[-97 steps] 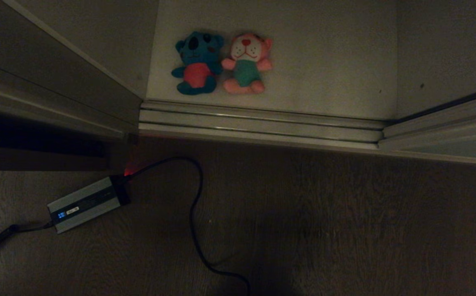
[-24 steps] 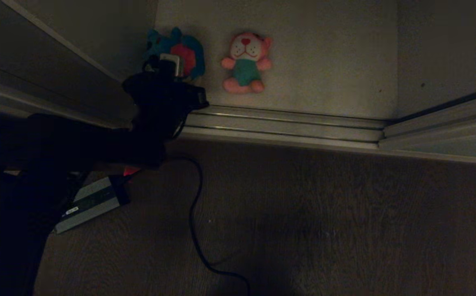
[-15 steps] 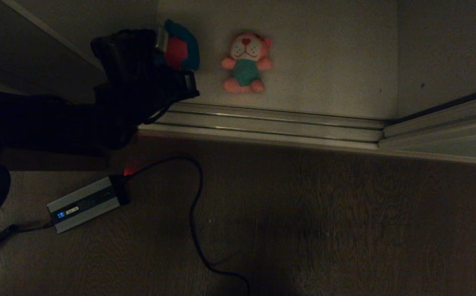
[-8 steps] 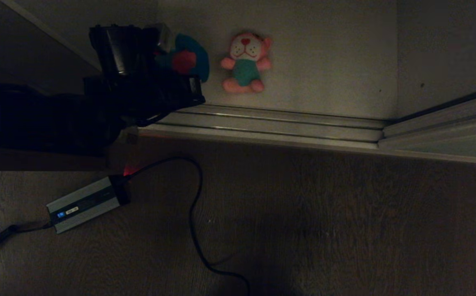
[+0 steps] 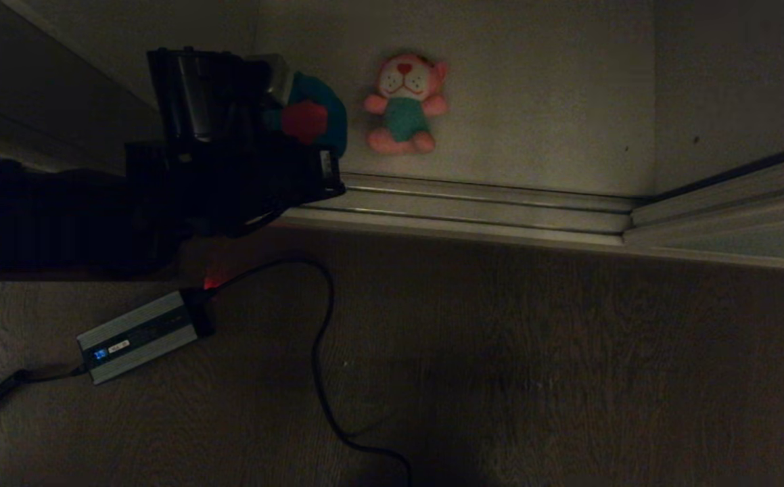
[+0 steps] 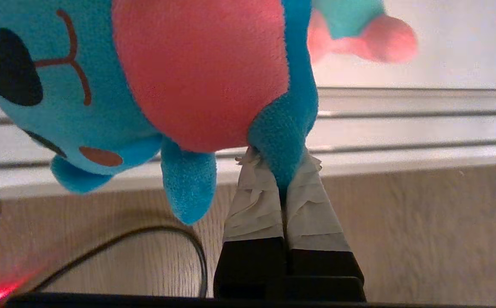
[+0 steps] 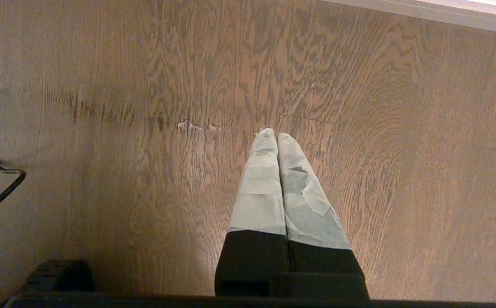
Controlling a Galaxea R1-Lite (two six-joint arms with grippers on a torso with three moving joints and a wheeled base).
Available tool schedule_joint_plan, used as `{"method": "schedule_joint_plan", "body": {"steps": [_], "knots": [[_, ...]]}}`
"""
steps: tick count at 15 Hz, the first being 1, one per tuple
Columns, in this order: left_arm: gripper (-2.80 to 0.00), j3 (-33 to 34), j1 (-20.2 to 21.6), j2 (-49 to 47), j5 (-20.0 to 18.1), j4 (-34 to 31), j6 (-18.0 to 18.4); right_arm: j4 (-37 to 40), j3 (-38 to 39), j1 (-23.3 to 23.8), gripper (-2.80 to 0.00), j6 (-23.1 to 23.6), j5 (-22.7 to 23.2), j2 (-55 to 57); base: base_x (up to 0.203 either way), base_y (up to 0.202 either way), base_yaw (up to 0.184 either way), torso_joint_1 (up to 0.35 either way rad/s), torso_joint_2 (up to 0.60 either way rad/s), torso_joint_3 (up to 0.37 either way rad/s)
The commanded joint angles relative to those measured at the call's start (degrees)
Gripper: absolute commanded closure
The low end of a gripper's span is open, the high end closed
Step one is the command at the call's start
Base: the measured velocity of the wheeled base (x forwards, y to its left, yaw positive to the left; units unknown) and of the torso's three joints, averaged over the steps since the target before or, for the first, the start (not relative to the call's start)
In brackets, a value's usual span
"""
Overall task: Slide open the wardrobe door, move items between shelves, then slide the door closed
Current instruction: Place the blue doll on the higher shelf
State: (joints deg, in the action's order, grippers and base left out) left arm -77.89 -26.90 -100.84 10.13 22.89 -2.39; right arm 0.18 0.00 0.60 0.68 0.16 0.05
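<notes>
Teal-blue plush toy [image 6: 102,85] — red belly; pink plush toy [image 5: 405,101] — white face, teal body.

Head view steeply downward; both wrist views close above floor [image 7: 102,85].

Dim light. Dark wood-grain floor [image 5: 534,379]. Silver power adapter [image 5: 138,336] lying on it, small red glow beside; black cable [image 5: 320,365] looping across the boards.

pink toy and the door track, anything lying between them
Nothing: in the head view only bare shelf lies between the pink toy and the track.
</notes>
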Motion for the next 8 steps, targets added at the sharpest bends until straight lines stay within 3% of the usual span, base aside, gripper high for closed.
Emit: {"method": "schedule_joint_plan", "body": {"steps": [1, 8], "knots": [[0.00, 3.54, -0.91, 4.67, 0.14, 0.10, -0.02, -0.01, 0.18, 0.02, 0.00, 0.03, 0.08, -0.05, 0.000, 0.000, 0.000, 0.000, 0.00, 0.000], [0.00, 13.03, -4.06, 16.09, 2.96, -4.54, -0.22, -0.01, 0.18, 0.02, 0.00, 0.03, 0.01, -0.02, 0.000, 0.000, 0.000, 0.000, 0.00, 0.000]]}}
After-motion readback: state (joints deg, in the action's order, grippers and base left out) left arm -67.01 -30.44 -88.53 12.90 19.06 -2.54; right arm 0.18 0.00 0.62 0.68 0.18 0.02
